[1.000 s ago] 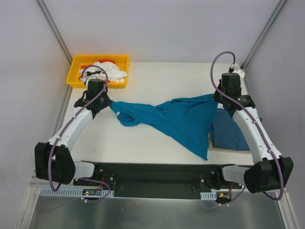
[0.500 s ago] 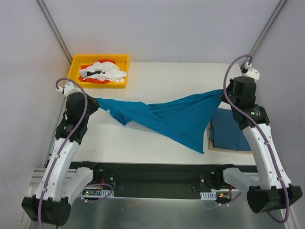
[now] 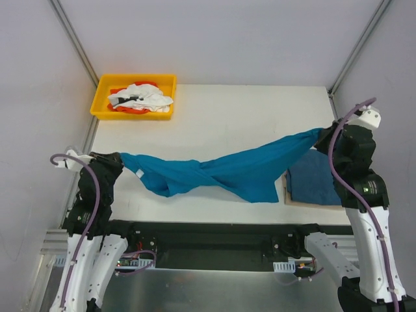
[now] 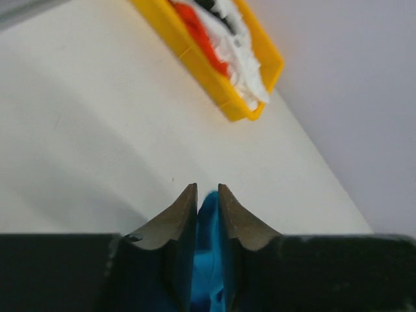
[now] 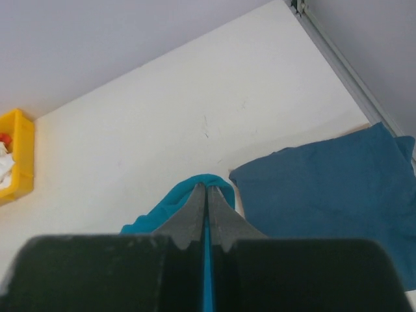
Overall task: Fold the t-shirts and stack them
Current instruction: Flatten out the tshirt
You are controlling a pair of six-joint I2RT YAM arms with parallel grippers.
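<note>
Left gripper (image 4: 207, 188) and right gripper (image 5: 207, 187) each pinch an end of the soft, rope-twisted teal t-shirt (image 3: 240, 174).

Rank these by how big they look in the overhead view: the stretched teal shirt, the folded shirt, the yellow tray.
1. stretched teal shirt, clearly largest.
2-3. yellow tray and folded shirt: too close to rank; the right arm hides part of the shirt, and the tray sits farther away.

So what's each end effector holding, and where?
One teal t-shirt, stretched between them: the left end effector pinches its left end, the right end effector its right end.
</note>
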